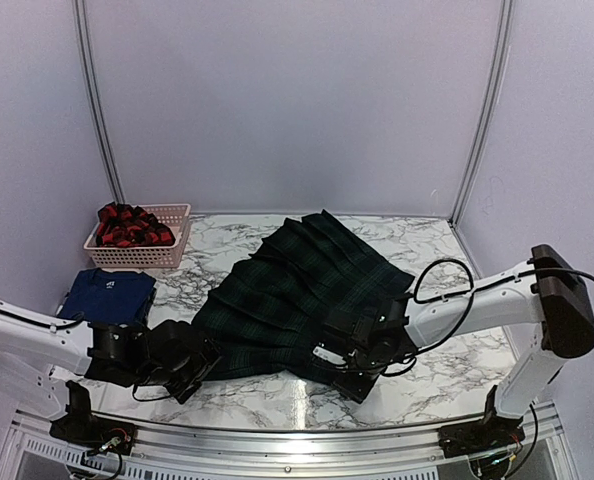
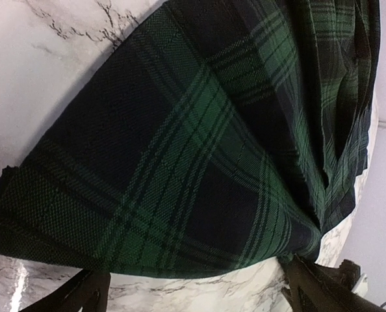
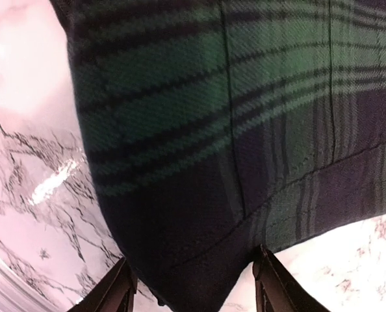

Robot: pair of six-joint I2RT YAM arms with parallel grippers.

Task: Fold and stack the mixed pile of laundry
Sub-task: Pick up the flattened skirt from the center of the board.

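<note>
The dark green plaid garment (image 1: 297, 285) lies spread over the middle of the marble table (image 1: 427, 385), its pleats fanning toward the back wall (image 1: 287, 100). Its near edge runs between the two arms.

The left gripper (image 1: 192, 368) sits at the near left corner of the cloth. Its fingers (image 2: 82, 296) are spread wide with bare marble between them, and the hem lies just beyond the tips, gripped by nothing.

The right gripper (image 1: 342, 368) is low at the near right corner. Its fingers (image 3: 271, 283) are parted too, and a stitched corner of the plaid dips into the gap between them. It does not look pinched.

From above, both arms cover the hem where they meet it.

A navy blue garment (image 1: 107, 292) lies folded flat at the left edge. Behind it stands a pink basket (image 1: 167, 255), and a red-and-black checked shirt (image 1: 127, 228) is bundled inside so that no lettering can be read.

Pale lilac walls close the table in, with thin metal poles (image 1: 97, 100) in the corners.
</note>
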